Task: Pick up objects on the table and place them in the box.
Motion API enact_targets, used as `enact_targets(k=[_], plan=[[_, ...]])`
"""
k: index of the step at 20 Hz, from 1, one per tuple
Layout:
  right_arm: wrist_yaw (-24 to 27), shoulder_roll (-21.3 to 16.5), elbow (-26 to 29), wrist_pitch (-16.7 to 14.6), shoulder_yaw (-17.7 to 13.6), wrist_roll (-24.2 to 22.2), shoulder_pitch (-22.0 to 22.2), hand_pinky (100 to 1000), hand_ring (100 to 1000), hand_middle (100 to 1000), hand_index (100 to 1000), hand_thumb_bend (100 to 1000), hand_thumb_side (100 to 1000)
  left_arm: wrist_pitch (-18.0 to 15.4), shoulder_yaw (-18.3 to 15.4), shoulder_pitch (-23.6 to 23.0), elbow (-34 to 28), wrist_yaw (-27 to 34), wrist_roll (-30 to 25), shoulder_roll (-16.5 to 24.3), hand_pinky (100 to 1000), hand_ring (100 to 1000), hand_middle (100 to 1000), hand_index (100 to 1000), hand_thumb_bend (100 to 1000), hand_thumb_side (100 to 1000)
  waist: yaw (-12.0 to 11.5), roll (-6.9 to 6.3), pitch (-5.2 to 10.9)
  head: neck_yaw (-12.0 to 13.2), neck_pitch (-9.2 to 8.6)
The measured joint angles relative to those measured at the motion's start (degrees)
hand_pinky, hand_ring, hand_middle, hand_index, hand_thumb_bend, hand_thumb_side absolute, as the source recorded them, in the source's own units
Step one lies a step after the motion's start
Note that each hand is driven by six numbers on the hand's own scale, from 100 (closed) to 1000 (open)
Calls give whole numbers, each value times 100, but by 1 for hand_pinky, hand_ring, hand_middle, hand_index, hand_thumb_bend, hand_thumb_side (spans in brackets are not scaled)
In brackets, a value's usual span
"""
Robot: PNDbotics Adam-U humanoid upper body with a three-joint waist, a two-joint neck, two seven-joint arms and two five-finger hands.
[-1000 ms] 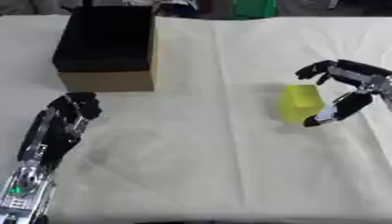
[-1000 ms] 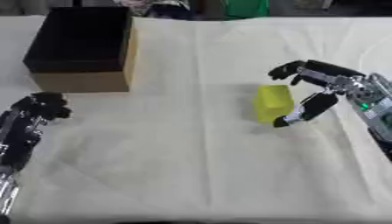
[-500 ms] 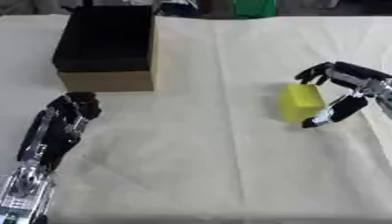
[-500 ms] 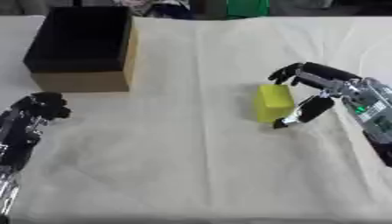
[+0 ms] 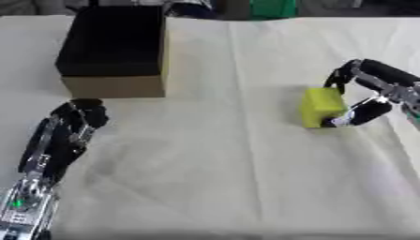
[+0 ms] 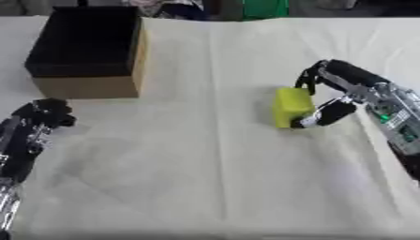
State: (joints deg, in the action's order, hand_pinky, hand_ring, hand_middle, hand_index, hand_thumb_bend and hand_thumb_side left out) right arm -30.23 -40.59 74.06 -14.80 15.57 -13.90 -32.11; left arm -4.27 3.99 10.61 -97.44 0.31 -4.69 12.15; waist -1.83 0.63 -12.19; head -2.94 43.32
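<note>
Right of the box (image 5: 115, 47), well apart from it across the cream-covered worktop (image 5: 229, 178), sits the yellow block (image 5: 321, 107). Left eye view: the right hand (image 5: 371, 93) has closed in on the block since half a second ago. Upper fingers (image 5: 348, 75) now arch over the block's far top edge; the thumb tip meets its near lower corner. Fingers are half curled and bracketing the block, contact on both sides by the look of it. Block still rests on the worktop, not lifted. The box stands open-topped, black inside, tan wall facing the camera, nothing visible in it. Left hand (image 5: 70, 129) lies just in front of the box's near wall, fingers curled loosely, holding nothing, unchanged from a second ago.

Right eye view: same arrangement, seen from slightly to the right. The right hand (image 6: 341, 96) wraps the block (image 6: 292, 107) from its right side; the dark thumb presses at the lower right face, other fingers hook behind the top. Block upright, a little tilted. Left hand (image 6: 41, 123) sits below the box's (image 6: 86, 44) front corner, idle.

Reading: the approach has turned into a grasp. Pinch looks set but the lift is not yet made. Next comes a long carry leftward to the box. Grip sits near one corner, so the block may rotate on lifting.
</note>
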Motion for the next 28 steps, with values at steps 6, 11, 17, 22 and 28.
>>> enact_targets(k=[6,11,17,22,28], plan=[[-143,39,-35,-47,4,200,-3,681,677,300,501,606,307,0,0,0,0,0,0,0,669,612,592,706,486,572,0,2,0,-1,0],[-156,46,-30,-81,14,239,-19,676,663,283,482,578,288,0,0,0,0,0,0,0,669,612,592,707,485,573,1,9,-1,-1,0],[-73,40,216,-88,48,238,-205,675,659,281,481,563,265,1,0,0,0,0,-1,0,669,612,592,706,483,573,7,26,0,3,0],[78,23,483,-61,102,176,-641,676,658,283,483,551,243,2,1,-10,1,0,-4,0,669,612,592,706,481,575,-10,57,33,7,0],[111,118,570,-33,220,23,-1382,682,663,290,489,545,228,-7,37,-26,4,0,-40,0,669,611,591,705,480,575,-104,73,75,-1,0]])
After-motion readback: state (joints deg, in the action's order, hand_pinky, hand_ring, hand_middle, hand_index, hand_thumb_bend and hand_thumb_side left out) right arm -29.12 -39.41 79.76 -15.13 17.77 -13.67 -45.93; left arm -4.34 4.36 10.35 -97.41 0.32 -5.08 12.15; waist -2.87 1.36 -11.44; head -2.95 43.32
